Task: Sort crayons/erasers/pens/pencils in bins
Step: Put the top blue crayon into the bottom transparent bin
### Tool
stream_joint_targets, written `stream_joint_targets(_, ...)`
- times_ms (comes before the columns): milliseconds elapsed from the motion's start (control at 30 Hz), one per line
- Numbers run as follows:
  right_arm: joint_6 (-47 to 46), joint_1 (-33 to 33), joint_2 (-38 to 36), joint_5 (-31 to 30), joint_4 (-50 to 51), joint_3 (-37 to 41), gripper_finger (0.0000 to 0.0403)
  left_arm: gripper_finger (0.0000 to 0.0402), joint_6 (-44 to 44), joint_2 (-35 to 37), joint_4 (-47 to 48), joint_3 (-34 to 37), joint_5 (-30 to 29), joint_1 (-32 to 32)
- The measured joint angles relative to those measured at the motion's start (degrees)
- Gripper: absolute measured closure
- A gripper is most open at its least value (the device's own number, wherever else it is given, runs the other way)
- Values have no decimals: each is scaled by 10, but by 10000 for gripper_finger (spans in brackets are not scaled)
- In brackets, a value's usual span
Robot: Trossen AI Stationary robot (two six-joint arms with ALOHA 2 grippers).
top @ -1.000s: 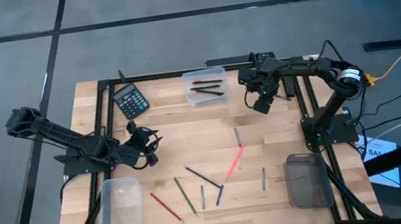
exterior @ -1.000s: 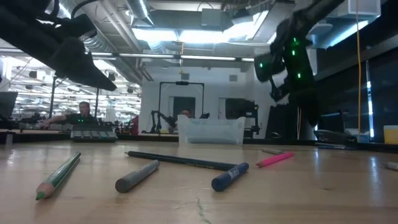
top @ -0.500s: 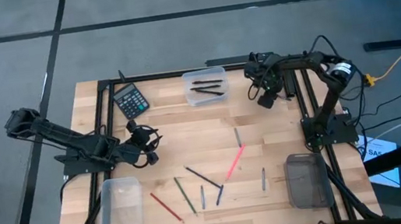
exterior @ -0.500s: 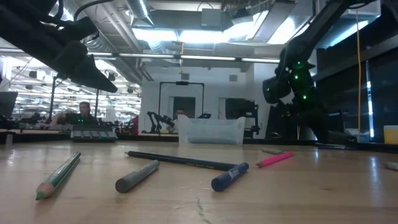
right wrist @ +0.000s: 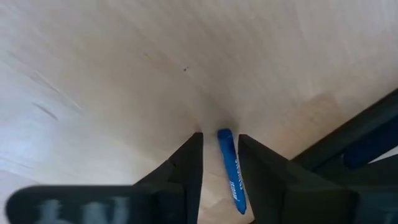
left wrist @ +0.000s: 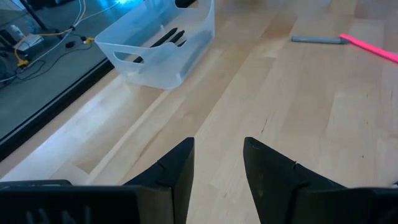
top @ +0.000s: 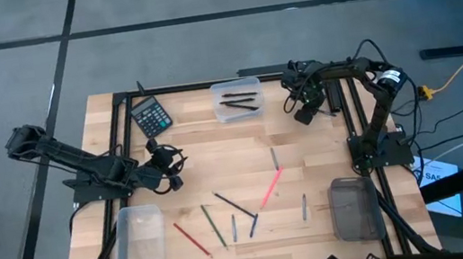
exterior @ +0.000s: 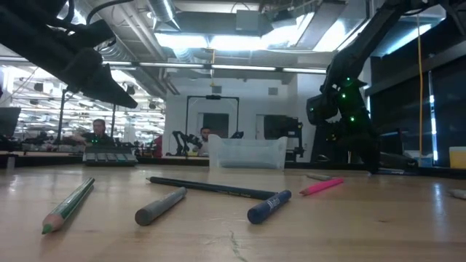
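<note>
Near the far right corner of the table, the right gripper hung just beside the clear bin that already held a few dark sticks. Its fingers stood narrowly apart with a blue crayon lying lengthwise between them; whether the pads actually pinched it I could not tell, since a sliver of gap showed on each side.

That loose fit was the main risk, to my eye. A crayon lying along the fingers rather than across them could slide out of the tip on any quick swing, and it might drop onto the wood or roll toward the black frame rail close by. The gripper also sat beside the bin rather than over it, so a release there would probably miss.

The left gripper waited over the left half of the table, its jaws open on nothing, well apart from the loose sticks.

Only the right wrist view showed the blue crayon clearly; from above, the gripper body hid part of it. The high view alone gave the layout: an empty clear bin at the near left, the dark grey bin at the near right, a calculator at the far left, and the pink stick among others still waiting mid-table. The low view added a green pencil lying flat at the near edge.
</note>
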State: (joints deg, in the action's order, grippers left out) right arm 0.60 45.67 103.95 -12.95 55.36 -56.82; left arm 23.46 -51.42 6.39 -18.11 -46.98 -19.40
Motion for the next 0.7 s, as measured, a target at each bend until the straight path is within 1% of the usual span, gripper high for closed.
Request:
stream_joint_targets(233,10,3,1,17,8,1,342,269,0,0,0,0,1,0)
stream_joint_targets(367,-8,3,1,27,5,1,365,269,2,0,0,0,2,0)
stream_joint_targets(467,-21,3,1,27,0,2,371,269,4,0,0,0,2,0)
stream_joint_targets(700,-21,-7,1,21,2,2,367,269,4,0,0,0,-2,0)
